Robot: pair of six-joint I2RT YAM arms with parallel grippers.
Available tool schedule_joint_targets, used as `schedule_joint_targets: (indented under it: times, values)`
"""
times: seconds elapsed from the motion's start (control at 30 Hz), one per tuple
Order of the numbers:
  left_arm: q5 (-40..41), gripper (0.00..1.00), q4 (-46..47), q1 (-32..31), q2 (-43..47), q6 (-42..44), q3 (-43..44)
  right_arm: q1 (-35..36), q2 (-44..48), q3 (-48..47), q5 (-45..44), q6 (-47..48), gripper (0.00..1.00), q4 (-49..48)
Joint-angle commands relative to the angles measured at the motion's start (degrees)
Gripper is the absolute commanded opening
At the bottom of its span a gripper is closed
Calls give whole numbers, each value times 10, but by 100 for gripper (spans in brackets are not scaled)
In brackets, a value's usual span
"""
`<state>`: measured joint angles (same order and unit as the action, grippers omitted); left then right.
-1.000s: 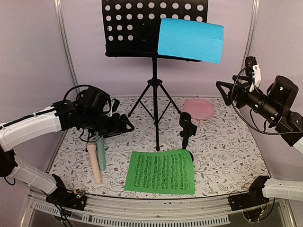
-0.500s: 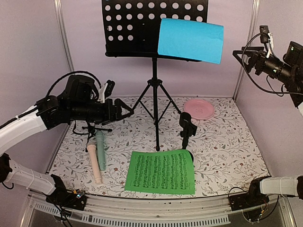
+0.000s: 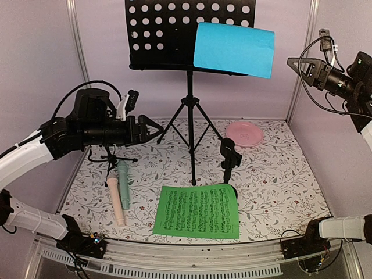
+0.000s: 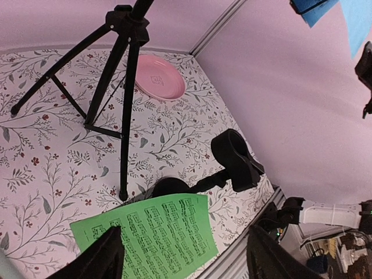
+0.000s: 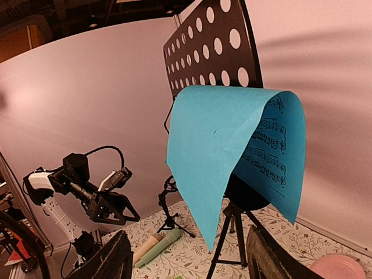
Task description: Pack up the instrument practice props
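Note:
The black perforated music rack [image 3: 168, 32] stands on tripod legs [image 3: 190, 125] at the back, with the blue sheet [image 3: 233, 49] draped over its right side. The green sheet [image 3: 197, 211] lies flat at the front. The mint microphone [image 3: 123, 185] and pink microphone [image 3: 115, 200] lie side by side at the left. One black mic support [image 3: 229, 157] stands behind the green sheet, the other [image 3: 110, 158] under my left arm. My left gripper [image 3: 152, 129] is open and empty above the table. My right gripper [image 3: 293, 63] is open and empty, high at the right of the blue sheet [image 5: 226, 151].
A round pink plate [image 3: 244, 133] sits at the back right on the floral table [image 3: 279, 174]. Pale walls and metal posts [image 3: 80, 58] close in the back and sides. The left wrist view shows the green sheet [image 4: 151, 238], the support [image 4: 235, 160] and the plate [image 4: 160, 84].
My right gripper has risen and swung up to the right. My left gripper has risen higher above the table near the microphones and drawn back slightly. The props have not moved.

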<state>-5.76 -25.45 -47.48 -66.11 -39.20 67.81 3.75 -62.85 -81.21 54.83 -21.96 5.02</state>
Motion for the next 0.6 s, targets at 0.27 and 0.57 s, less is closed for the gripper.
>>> schedule_joint_targets:
  times: [0.27, 0.57]
  values:
    - [-34, 76, 79, -4, 1, 27, 32, 93, -65, -22, -81, -48, 66, -26]
    - [-44, 99, 86, -5, 4, 32, 39, 112, -80, -18, -110, -52, 55, -41]
